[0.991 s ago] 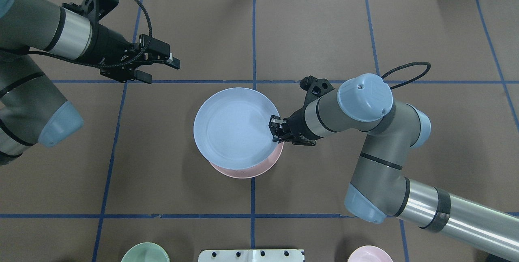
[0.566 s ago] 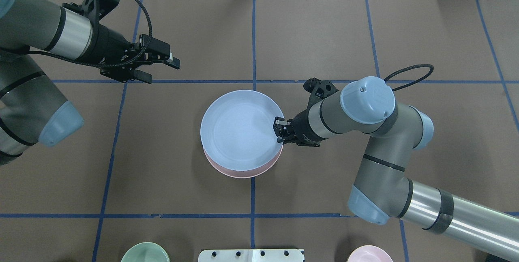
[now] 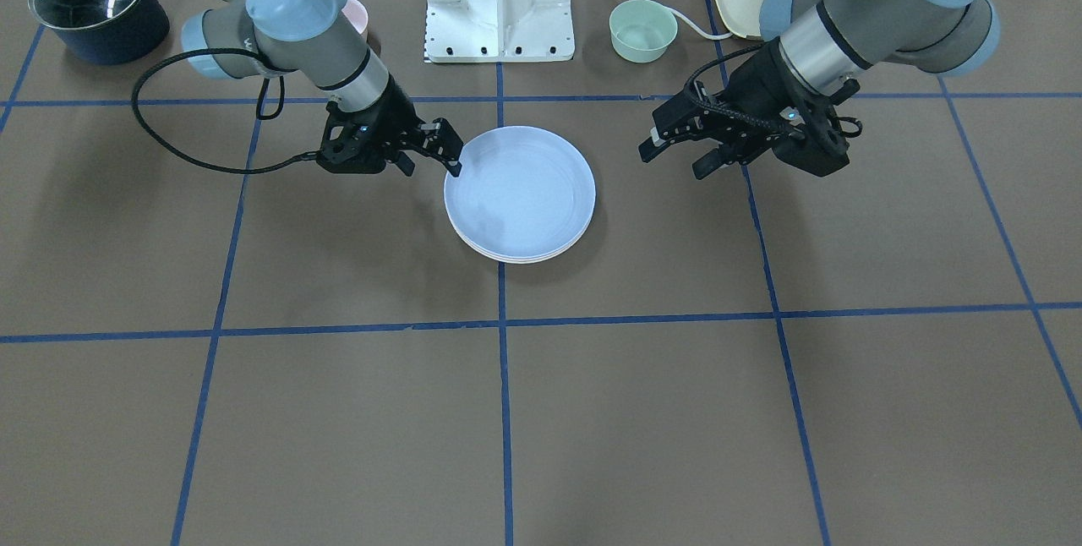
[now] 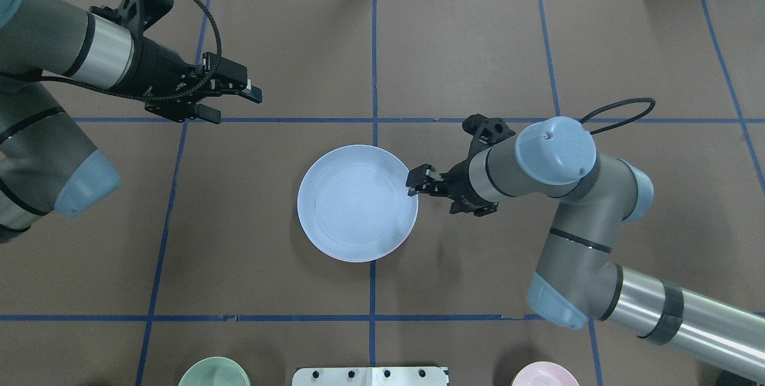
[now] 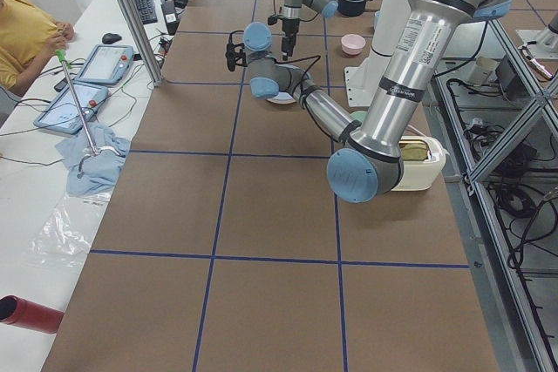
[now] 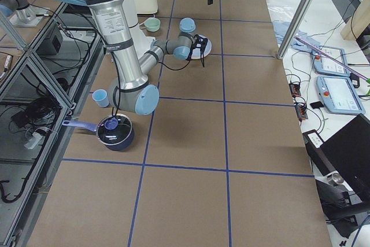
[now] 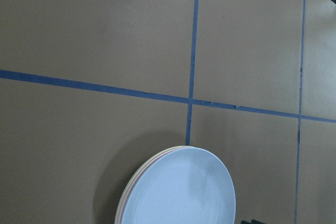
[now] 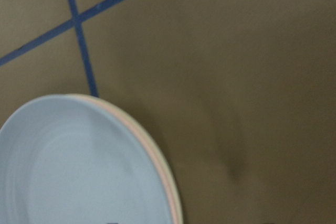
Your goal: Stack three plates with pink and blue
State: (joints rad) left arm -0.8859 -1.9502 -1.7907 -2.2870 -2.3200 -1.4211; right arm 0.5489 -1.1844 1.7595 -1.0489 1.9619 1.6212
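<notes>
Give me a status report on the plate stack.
Right claw open beside the blue plate rim; left claw open, off aside. Blue plate tops stack, pink plate and cream plate edges beneath. Nothing blocking.

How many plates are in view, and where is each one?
3, all in one stack: the blue plate on top, the pink plate beneath it, the cream plate lowest. Of the lower two only rims show; another might hide beneath.
</notes>
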